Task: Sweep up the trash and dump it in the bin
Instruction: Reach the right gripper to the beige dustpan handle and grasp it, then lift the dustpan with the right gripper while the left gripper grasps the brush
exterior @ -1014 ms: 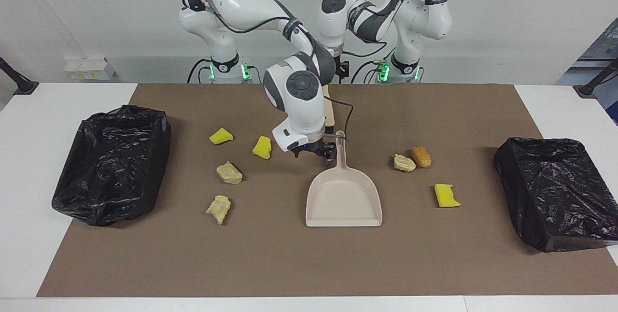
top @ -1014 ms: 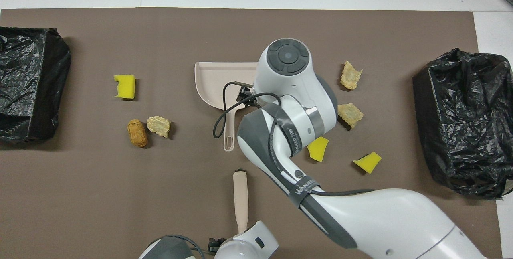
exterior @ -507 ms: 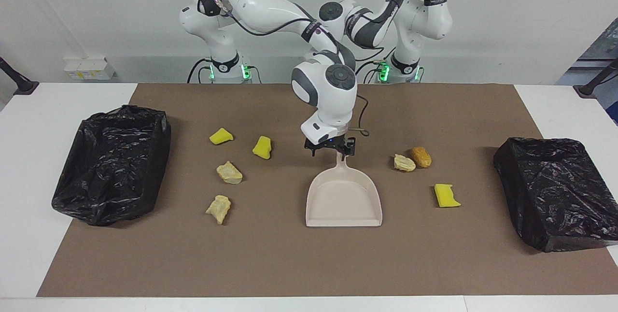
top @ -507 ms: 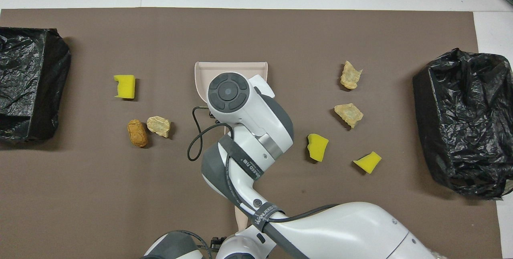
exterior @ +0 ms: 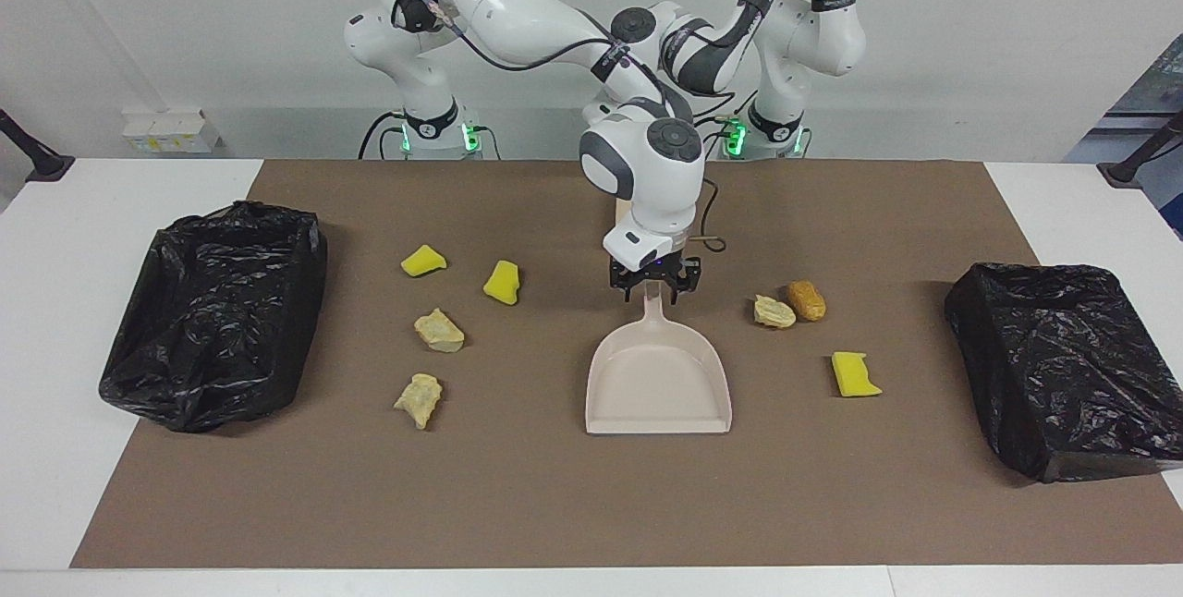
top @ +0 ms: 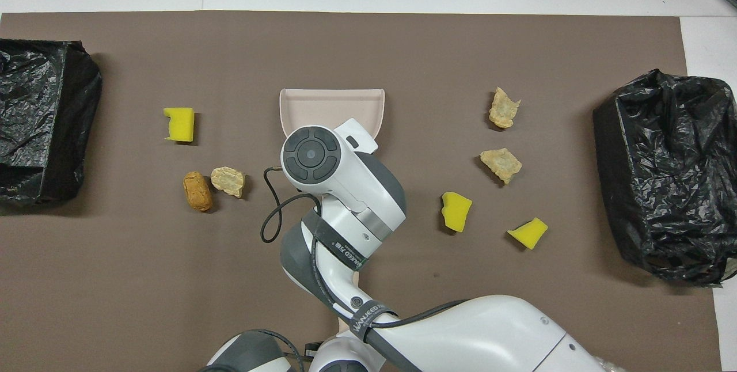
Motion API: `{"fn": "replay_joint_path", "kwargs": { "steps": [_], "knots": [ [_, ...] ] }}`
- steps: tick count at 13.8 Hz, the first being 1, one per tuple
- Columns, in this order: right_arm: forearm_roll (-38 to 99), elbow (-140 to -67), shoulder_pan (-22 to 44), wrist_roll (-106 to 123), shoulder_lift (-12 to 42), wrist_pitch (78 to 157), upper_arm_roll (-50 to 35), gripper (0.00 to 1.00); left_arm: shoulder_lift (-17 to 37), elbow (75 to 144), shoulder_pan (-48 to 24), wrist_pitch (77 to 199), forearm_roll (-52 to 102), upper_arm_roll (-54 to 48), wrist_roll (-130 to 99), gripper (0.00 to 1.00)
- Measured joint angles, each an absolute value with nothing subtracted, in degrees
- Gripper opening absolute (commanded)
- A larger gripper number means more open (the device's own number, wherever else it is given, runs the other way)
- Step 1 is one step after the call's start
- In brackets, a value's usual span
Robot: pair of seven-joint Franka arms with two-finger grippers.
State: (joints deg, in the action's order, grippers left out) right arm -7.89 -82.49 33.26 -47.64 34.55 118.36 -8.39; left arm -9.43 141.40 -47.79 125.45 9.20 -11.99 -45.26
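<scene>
The beige dustpan (exterior: 658, 375) (top: 331, 107) lies flat mid-mat, handle pointing at the robots. My right gripper (exterior: 653, 288) is down at the handle's end, with the handle running between its two sides. Several trash pieces lie on the mat. Toward the right arm's end are yellow chunks (exterior: 423, 261) (exterior: 502, 283) and beige lumps (exterior: 439, 330) (exterior: 419, 398). Toward the left arm's end are a beige lump (exterior: 774, 311), an orange lump (exterior: 807, 300) and a yellow chunk (exterior: 854, 374). A sliver of the beige brush handle (top: 344, 324) shows under the right arm. The right arm hides my left gripper.
Two bins lined with black bags stand at the mat's ends, one (exterior: 217, 315) at the right arm's end and one (exterior: 1063, 366) at the left arm's end. The right arm's cable (top: 273, 211) loops beside the dustpan handle.
The right arm swung from beside the dustpan handle to directly over its end and settled onto it. It now covers the brush handle in the overhead view. The trash and dustpan stayed put.
</scene>
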Motion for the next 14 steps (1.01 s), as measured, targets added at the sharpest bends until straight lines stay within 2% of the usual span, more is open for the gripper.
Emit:
{"fn": "replay_joint_path", "kwargs": {
  "steps": [3,5,10,14],
  "knots": [
    [-7.9,-82.6,33.2,-44.1,34.5,118.4,-8.4,0.0,-10.1,139.4,-46.2,118.0,9.2,-11.0,-45.2,0.0],
    [-8.0,-82.6,32.7,-42.0,34.2,118.4,-8.3,0.0,-11.4,138.0,-41.2,114.2,8.1,-10.7,-44.4,0.0],
    [-8.2,-82.5,27.9,-28.1,30.8,114.5,-8.1,0.0,-14.2,137.2,-22.4,112.1,2.8,-10.1,-29.9,0.0],
    [-8.6,-82.6,24.4,-4.7,28.9,109.0,-8.1,0.0,-12.4,131.0,-3.2,112.2,0.5,-9.8,-9.5,0.0]
  ]
}}
